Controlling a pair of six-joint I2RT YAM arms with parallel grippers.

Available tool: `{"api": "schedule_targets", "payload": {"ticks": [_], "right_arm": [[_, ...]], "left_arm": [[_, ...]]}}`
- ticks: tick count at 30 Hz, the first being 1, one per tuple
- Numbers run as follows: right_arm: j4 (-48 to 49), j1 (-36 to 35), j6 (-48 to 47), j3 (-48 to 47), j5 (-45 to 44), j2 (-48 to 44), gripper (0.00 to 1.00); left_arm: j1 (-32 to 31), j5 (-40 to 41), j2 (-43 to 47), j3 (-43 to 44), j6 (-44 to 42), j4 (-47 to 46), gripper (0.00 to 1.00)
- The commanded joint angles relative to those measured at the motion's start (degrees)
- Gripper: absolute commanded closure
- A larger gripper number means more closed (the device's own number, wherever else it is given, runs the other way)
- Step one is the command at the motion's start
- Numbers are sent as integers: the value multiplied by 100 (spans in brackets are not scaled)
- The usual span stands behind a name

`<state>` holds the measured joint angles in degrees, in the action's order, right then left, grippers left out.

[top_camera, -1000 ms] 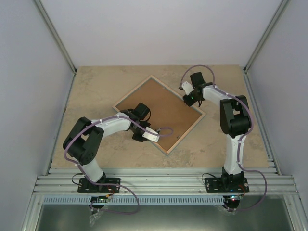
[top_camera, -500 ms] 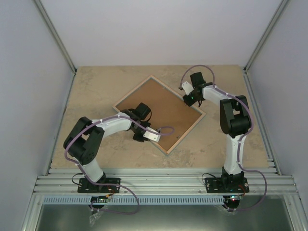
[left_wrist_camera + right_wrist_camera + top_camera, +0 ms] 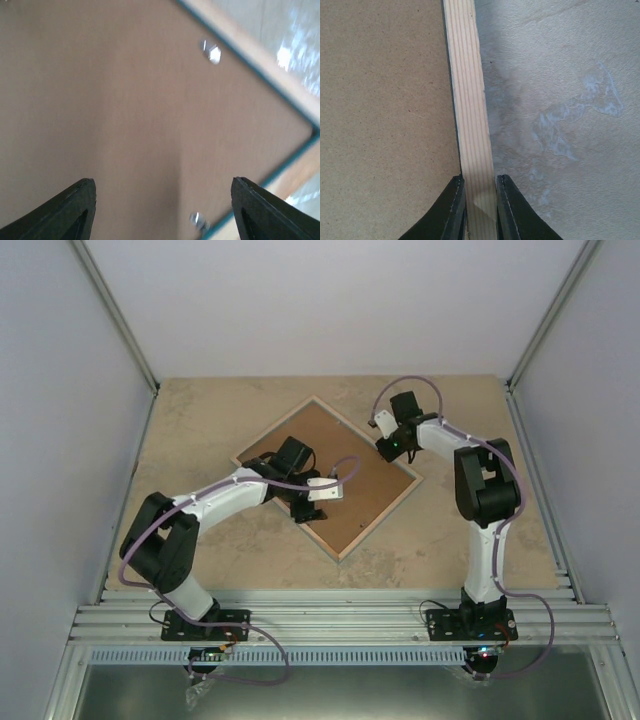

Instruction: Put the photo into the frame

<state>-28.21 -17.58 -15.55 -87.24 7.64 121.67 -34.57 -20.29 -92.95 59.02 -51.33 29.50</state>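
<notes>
The left gripper (image 3: 162, 212) is seen with its fingers (image 3: 72, 212) set wide apart and nothing between them, above the brown board (image 3: 125, 100). Whether the board is touched cannot be told. The right gripper (image 3: 480, 210) is clamped on the frame (image 3: 467, 100). Its fingers (image 3: 452, 212) are pressed against both sides of the bare-wood rim, with the board on one side and the table (image 3: 560, 90) on the other.

From above, the frame (image 3: 385, 515) is shown lying flat near the middle of the table (image 3: 200, 420), turned cornerwise, wood side up and filled by the board (image 3: 355, 490). The left gripper (image 3: 303, 508) is placed over the board's near-left part. The right gripper (image 3: 386, 448) is placed on the far-right edge.

Two small shiny tabs (image 3: 210, 51) on the board and a thin turquoise line along the rim are given by the left wrist view, both blurred. Wood grain and pale smears on the table are given only by the right wrist view. In the top view the right gripper's fingertips are masked by the wrist. The photo cannot be made out in any view.
</notes>
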Motion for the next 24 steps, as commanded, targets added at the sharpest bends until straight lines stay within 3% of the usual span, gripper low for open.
{"api": "schedule_targets", "payload": {"ticks": [1,14,24], "right_arm": [[-160,-156,837,243,-41,0,100],[79,-883,2695,742,-765,-508,100],[105,-1102,3072,902,-1083,-436,100]], "left_arm": [[-421,-303,-7,36,1399,-556,24],[-620,279,745,-1445,1767,-1154,24],[-639,478,1087,-2324,1435,-1239,28]]}}
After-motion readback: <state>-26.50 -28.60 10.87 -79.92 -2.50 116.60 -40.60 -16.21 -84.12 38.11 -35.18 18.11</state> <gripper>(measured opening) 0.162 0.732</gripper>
